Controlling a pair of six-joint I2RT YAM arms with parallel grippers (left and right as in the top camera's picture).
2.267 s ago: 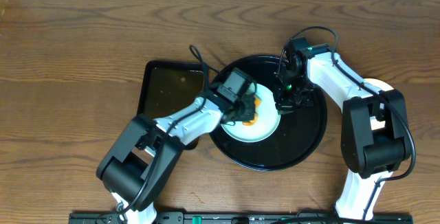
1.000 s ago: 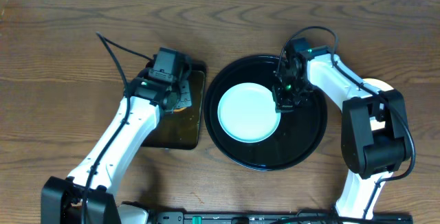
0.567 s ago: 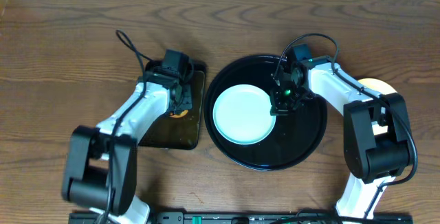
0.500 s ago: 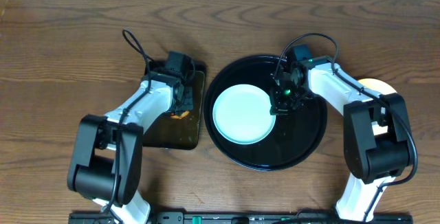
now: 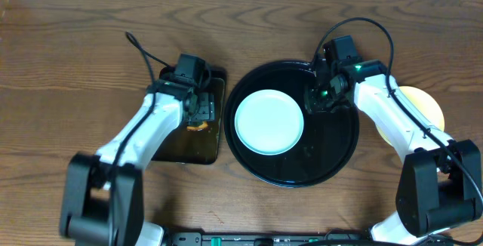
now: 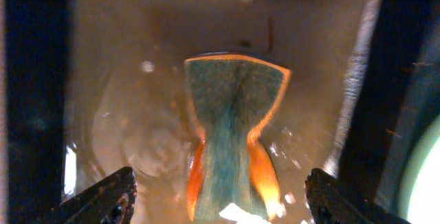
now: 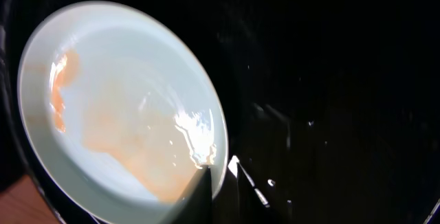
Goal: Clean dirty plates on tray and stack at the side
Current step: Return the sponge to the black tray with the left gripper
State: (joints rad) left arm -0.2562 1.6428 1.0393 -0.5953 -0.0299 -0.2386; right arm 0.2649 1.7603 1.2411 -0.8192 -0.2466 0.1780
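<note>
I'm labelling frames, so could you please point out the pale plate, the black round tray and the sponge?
pale plate (image 5: 269,121), overhead view, its centre.
black round tray (image 5: 332,152), overhead view, bare floor.
sponge (image 6: 234,114), left wrist view, green middle.

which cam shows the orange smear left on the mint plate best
Right wrist: the pale mint round plate fills the frame, faint orange film plain. Overhead shows it clean-looking; left wrist catches only a pale sliver.
</note>
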